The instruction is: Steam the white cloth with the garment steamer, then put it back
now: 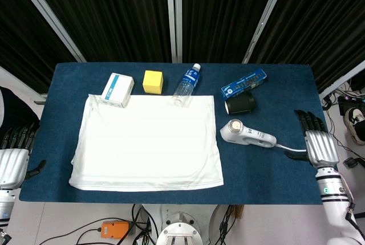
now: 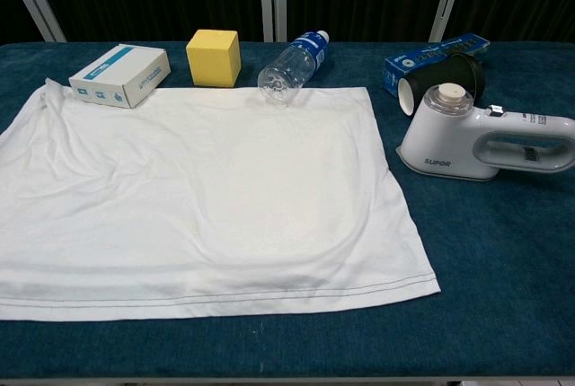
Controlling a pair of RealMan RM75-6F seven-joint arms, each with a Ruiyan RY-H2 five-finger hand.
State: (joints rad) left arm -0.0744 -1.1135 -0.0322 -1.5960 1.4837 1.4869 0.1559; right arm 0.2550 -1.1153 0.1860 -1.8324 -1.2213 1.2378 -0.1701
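Cloth (image 1: 147,142) lies spread flat over the left-centre of the tabletop (image 1: 274,168), its front hem close to the front edge, a few wrinkles at its left side. Steamer (image 1: 246,134) stands on its base just right of the cloth, apart from it, head toward the cloth, handle pointing to the right edge; cord (image 1: 296,150) trails from the handle to the right.

Right hand (image 1: 320,142) is over the right edge of the tabletop, near the cord end, fingers straight and slightly apart, holding nothing, not touching the steamer. Left hand (image 1: 12,159) is off the left edge, front-left corner area, partly cut off by the frame; fingers extended, nothing in it. Neither hand shows in chest view.

Along the back edge of the cloth, left to right: white-blue box (image 1: 117,89) on the cloth's back-left corner, yellow cube (image 1: 153,82), bottle (image 1: 187,84) on its side w/ base touching the cloth's edge. Behind the steamer: black cup (image 1: 239,105) on its side, blue carton (image 1: 243,83) just behind that.
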